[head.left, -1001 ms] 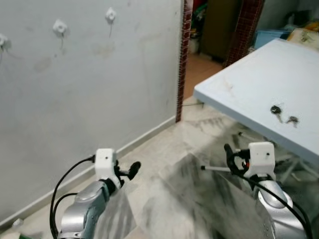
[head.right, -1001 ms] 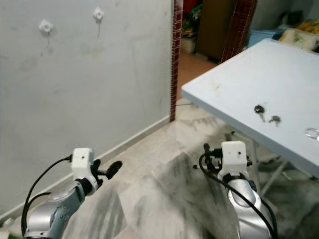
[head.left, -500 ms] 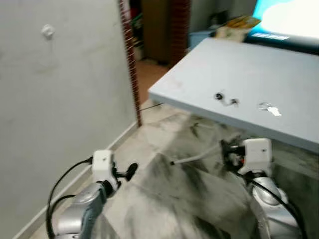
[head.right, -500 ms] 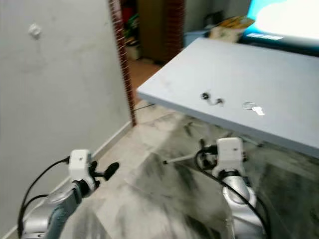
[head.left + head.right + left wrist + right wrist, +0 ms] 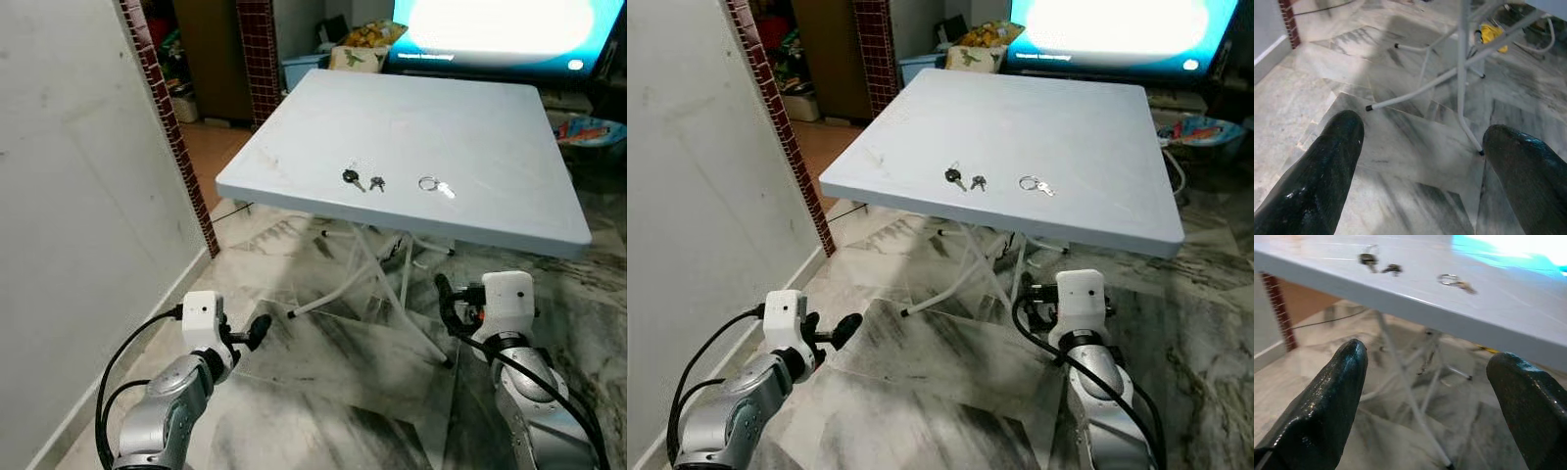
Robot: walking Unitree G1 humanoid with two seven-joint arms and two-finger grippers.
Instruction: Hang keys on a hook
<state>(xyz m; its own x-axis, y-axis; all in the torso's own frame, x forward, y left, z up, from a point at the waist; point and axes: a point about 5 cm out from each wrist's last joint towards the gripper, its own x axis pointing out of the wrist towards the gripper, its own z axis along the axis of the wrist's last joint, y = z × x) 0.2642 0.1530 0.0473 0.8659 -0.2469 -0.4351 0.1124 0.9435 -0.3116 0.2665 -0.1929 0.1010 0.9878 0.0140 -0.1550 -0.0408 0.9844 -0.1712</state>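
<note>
Two dark-headed keys (image 5: 351,178) (image 5: 377,183) lie side by side near the front edge of a white folding table (image 5: 490,127). To their right lies a silver ring with a key (image 5: 434,185). In the right wrist view the same keys (image 5: 1367,258) and ring (image 5: 1452,280) sit on the tabletop above the fingers. My left gripper (image 5: 257,330) is held at table-top height, open and empty, left of the table. My right gripper (image 5: 443,299) is open and empty in front of the table's front edge.
A grey wall (image 5: 69,196) runs along the left and ends at a red brick pillar (image 5: 171,127) by a doorway. The table's white crossed legs (image 5: 367,274) stand on the marble floor. A bright screen (image 5: 500,29) glows behind the table.
The whole view has swung right: the wall with its white hooks slid out on the left and the table came to the middle. Both arms keep their pose.
</note>
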